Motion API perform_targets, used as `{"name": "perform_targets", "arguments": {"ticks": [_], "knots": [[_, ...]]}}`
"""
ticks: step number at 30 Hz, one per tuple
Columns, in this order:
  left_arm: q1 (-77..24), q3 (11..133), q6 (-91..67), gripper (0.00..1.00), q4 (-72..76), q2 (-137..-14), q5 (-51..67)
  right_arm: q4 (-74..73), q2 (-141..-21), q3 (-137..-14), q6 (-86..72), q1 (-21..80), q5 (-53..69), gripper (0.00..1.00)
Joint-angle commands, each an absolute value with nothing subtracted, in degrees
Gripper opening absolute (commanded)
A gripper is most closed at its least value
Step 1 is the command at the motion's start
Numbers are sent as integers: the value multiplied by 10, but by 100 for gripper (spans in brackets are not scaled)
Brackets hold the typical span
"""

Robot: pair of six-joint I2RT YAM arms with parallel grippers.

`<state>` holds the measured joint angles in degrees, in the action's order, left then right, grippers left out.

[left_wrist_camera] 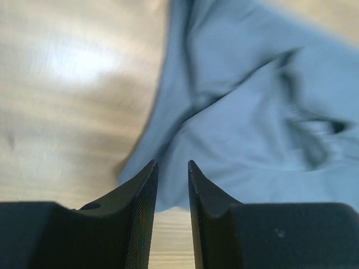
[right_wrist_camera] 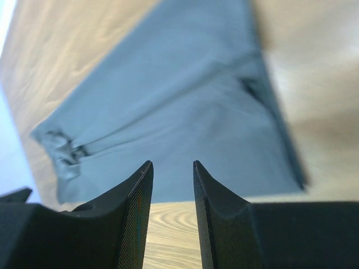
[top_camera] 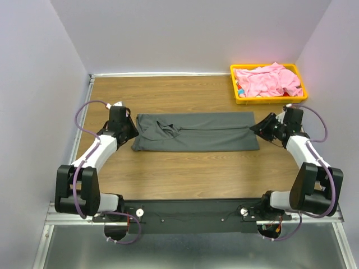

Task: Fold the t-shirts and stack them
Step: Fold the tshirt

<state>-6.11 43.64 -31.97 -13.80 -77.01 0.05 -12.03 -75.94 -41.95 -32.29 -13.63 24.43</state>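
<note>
The dark charcoal t-shirt (top_camera: 196, 131) lies flat on the wooden table, folded into a long band, collar end to the left. It also shows in the left wrist view (left_wrist_camera: 247, 106) and the right wrist view (right_wrist_camera: 179, 112). My left gripper (top_camera: 133, 130) is just off the shirt's left end, jaws slightly apart and empty (left_wrist_camera: 173, 163). My right gripper (top_camera: 255, 128) is at the shirt's right end, jaws slightly apart and empty (right_wrist_camera: 173, 163). The light pink t-shirt (top_camera: 268, 80) lies crumpled in the yellow tray.
The yellow plastic tray (top_camera: 234, 89) stands at the back right of the table. Grey walls close in the back and both sides. The black arm mount bar (top_camera: 190, 213) runs along the near edge.
</note>
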Motion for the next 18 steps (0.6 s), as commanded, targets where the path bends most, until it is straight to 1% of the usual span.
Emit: {"name": "perform_targets", "arguments": {"ticks": [1, 4, 7, 11, 13, 16, 18], "knots": [[-61, 468, -303, 36, -127, -753, 30, -98, -792, -460, -322, -107, 302, 41], [-61, 469, -294, 36, -118, -764, 41, -70, -829, -464, -337, -96, 292, 40], [-61, 463, -288, 36, -105, -766, 59, -46, -873, -467, -345, -96, 269, 35], [-61, 446, -285, 36, -100, -759, 56, -40, -953, -494, -324, -107, 244, 32], [-61, 437, -288, 36, -99, -754, 48, -40, -973, -498, -331, -117, 229, 32], [-61, 427, -308, 36, -108, -741, 51, -44, -968, -497, -366, -125, 193, 32], [-61, 416, -318, 36, -103, -726, 61, -41, -949, -504, -367, -120, 192, 35]]}}
